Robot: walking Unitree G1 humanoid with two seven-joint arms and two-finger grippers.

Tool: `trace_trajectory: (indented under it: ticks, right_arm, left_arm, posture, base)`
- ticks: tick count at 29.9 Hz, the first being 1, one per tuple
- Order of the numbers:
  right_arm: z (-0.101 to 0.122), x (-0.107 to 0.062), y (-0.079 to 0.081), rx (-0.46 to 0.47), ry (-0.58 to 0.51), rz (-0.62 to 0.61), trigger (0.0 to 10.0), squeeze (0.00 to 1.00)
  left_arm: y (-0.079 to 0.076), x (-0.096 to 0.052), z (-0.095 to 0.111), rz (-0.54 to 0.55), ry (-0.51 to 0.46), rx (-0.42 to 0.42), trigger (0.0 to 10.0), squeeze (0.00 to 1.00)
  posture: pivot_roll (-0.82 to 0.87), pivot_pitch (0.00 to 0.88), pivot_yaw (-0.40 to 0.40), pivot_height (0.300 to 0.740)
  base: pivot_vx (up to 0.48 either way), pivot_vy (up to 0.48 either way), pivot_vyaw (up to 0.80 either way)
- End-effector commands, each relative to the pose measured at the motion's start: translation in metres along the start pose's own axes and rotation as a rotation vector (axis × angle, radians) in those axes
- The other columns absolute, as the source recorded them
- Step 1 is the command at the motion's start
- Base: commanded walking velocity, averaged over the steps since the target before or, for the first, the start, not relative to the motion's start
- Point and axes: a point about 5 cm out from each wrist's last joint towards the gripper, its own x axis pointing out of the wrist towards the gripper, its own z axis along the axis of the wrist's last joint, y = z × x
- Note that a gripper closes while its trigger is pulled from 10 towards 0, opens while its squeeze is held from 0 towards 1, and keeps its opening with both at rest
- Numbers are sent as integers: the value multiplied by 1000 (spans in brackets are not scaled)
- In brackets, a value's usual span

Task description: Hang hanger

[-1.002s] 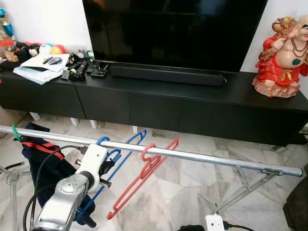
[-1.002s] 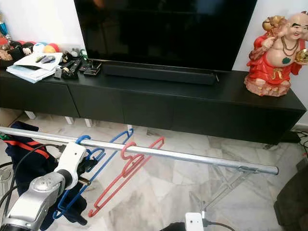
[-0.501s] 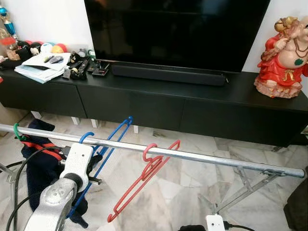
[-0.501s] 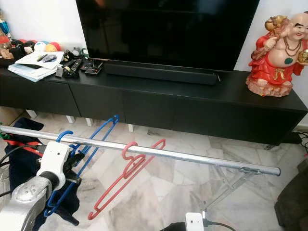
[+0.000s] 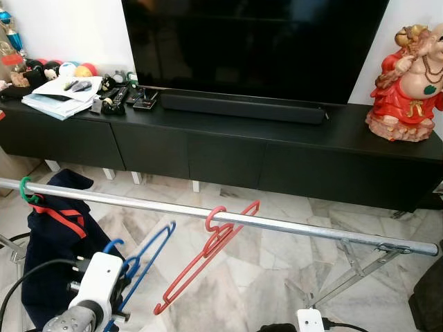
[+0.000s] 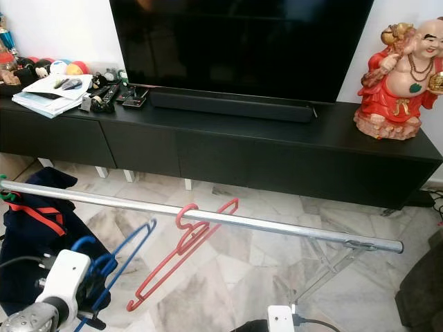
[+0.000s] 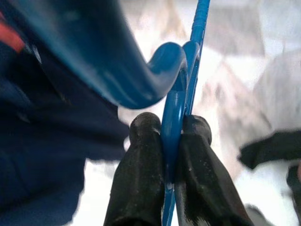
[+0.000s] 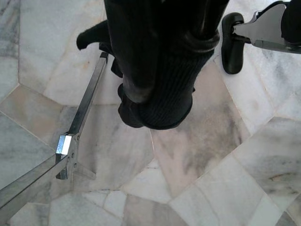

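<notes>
A silver rail point(image 5: 291, 225) runs across in front of me. From it hangs a red hanger point(image 5: 208, 256) by its hook, tilted. Below the rail and nearer to me is a blue hanger point(image 5: 149, 252), its hook free of the rail. My left gripper point(image 7: 171, 127) is shut on the blue hanger point(image 7: 175, 94) just under the hook. The left arm's white wrist block point(image 5: 97, 280) shows low at the left. A dark garment with red stripes point(image 5: 52, 235) hangs from a green hook point(image 5: 26, 190) at the rail's left end. My right gripper point(image 8: 155, 61) hangs over the marble floor.
Behind the rail stands a long black TV console point(image 5: 277, 152) with a TV point(image 5: 249, 41), a soundbar, papers and remotes point(image 5: 62, 93), and a red statue point(image 5: 405, 83). The rack's folding leg point(image 5: 346, 273) slants to the floor at the right.
My left arm has come down and back toward me with the blue hanger. Its hook was at the rail before; now it is below it. The red hanger has stayed in place.
</notes>
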Motion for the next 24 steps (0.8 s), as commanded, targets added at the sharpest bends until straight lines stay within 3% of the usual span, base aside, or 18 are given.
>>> trace_trajectory:
  ticks: [1, 3, 9, 10, 12, 15, 17, 19, 24]
  right_arm:
    - [-1, 0, 1, 8, 1, -1, 10000, 0]
    - [-1, 0, 1, 8, 2, 0, 10000, 0]
    - [-1, 0, 0, 10, 4, -5, 10000, 0]
    - [0, 0, 0, 10, 2, -6, 10000, 0]
    - [1, 0, 0, 10, 0, -6, 10000, 0]
    - [2, 0, -1, 11, -3, -11, 10000, 0]
    - [2, 1, -1, 10, -4, -12, 10000, 0]
    - [3, 1, -2, 9, -5, -14, 10000, 0]
    - [3, 1, -3, 17, -8, -19, 10000, 0]
  left_arm:
    - [4, 14, -19, 47, 103, -79, 10000, 0]
    - [4, 31, -28, 55, 132, -110, 10000, 0]
    - [8, 60, -36, 126, 146, -269, 10000, 0]
    - [12, 66, -43, 159, 179, -360, 10000, 0]
    - [12, 69, -51, 174, 207, -354, 10000, 0]
    - [7, 69, -69, 159, 248, -273, 10000, 0]
    - [-3, 67, -79, 132, 262, -288, 10000, 0]
    - [-15, 63, -96, 95, 304, -241, 10000, 0]
    - [-28, 54, -121, 86, 362, -267, 10000, 0]
  posture:
    - [112, 16, -6, 740]
    - [114, 3, -7, 740]
    - [107, 0, -5, 740]
    - [106, 0, -9, 740]
    - [106, 0, -10, 740]
    - [104, 4, -15, 740]
    - [105, 9, -16, 740]
    - [97, 18, -18, 740]
    - [88, 28, -19, 740]
  base:
    - [0, 0, 0]
    - [0, 0, 0]
    - [0, 0, 0]
    - [0, 0, 0]
    - [0, 0, 0]
    - [0, 0, 0]
    - [0, 0, 0]
    - [0, 0, 0]
    - [0, 0, 0]
